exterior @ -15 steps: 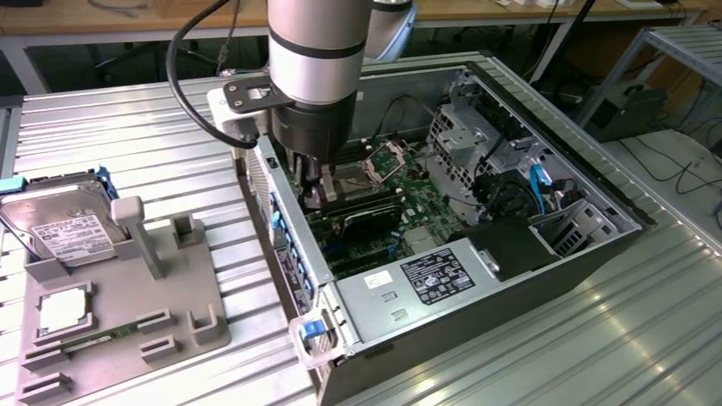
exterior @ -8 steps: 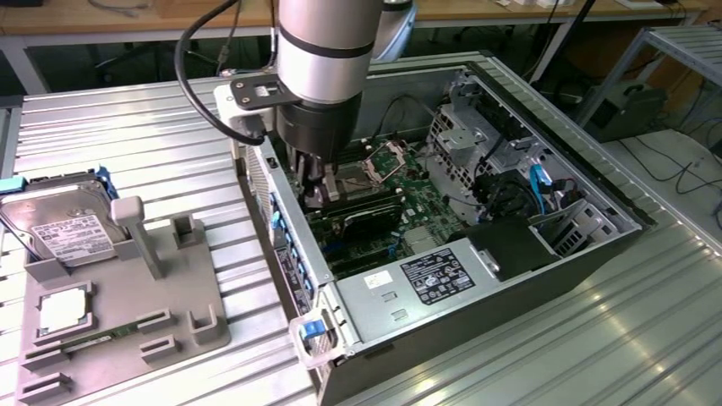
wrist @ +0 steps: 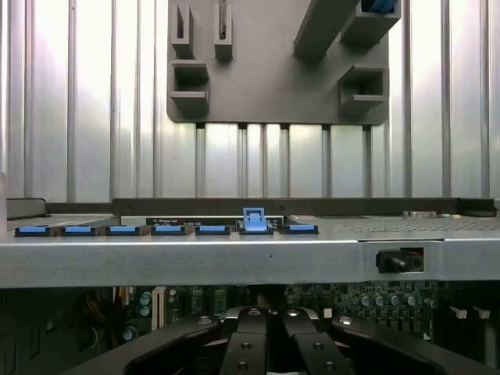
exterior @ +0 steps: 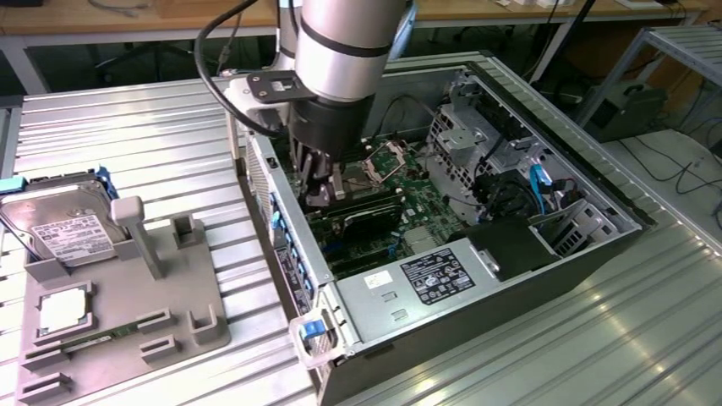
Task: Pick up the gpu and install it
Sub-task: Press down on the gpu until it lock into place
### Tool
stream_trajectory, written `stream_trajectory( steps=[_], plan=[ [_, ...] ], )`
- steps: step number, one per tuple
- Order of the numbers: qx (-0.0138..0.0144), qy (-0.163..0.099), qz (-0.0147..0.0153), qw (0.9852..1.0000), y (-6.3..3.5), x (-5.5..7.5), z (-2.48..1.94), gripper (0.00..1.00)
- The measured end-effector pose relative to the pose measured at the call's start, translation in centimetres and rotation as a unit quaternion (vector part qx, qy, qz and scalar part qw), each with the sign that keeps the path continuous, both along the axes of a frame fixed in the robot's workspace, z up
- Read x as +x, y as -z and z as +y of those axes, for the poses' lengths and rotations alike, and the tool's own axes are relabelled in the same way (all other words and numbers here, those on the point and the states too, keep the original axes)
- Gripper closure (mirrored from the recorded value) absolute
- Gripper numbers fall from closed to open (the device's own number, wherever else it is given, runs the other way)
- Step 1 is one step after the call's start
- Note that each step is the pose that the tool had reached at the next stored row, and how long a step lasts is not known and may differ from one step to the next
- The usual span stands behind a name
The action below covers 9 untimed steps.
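Arm is down inside the open PC case [exterior: 587,182], gripper [exterior: 321,190] low over the motherboard [exterior: 434,207], close to the rear wall with the blue slot clips [exterior: 296,271].

GPU [exterior: 358,211]: the dark flat card lies along the slot area directly under the gripper, running from the rear wall toward the case middle. Gripper tip is at or on its near end. Can't tell whether it's fully seated in the slot.

Fingers [wrist: 250,344]: in the wrist view the two black fingers sit pressed close together at the centre, with barely any gap. Nothing is between them, so they're not pinching the card; I can't tell whether they're resting against it.

Wrist view also looks over the case's rear edge [wrist: 250,258]: a row of blue clips [wrist: 168,230], with one clip [wrist: 255,219] standing higher than the others. Below the edge are board capacitors [wrist: 375,301].

Outside the case, on the exterior view's left:
- grey parts fixture [exterior: 186,296] on the ribbed table [exterior: 147,127]
- hard drive [exterior: 68,228] at the fixture's far end, propped at a tilt
- CPU [exterior: 66,309] flat in its pocket, nearer the camera

PSU [exterior: 418,283] with its black label sits at the case's near end. Blue SATA cable [exterior: 539,186] is by the drive cage.
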<state>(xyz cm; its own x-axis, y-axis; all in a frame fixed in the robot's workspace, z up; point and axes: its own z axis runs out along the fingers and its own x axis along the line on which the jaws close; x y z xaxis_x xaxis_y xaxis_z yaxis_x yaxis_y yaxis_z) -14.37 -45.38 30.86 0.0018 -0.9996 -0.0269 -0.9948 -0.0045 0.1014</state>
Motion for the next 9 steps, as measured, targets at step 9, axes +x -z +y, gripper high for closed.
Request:
stream_trajectory(
  steps=[9],
  plan=[
    [-0.0002, 0.000, 0.0093, 1.0000, 0.00, 1.16, 0.65, 0.89]
  ],
)
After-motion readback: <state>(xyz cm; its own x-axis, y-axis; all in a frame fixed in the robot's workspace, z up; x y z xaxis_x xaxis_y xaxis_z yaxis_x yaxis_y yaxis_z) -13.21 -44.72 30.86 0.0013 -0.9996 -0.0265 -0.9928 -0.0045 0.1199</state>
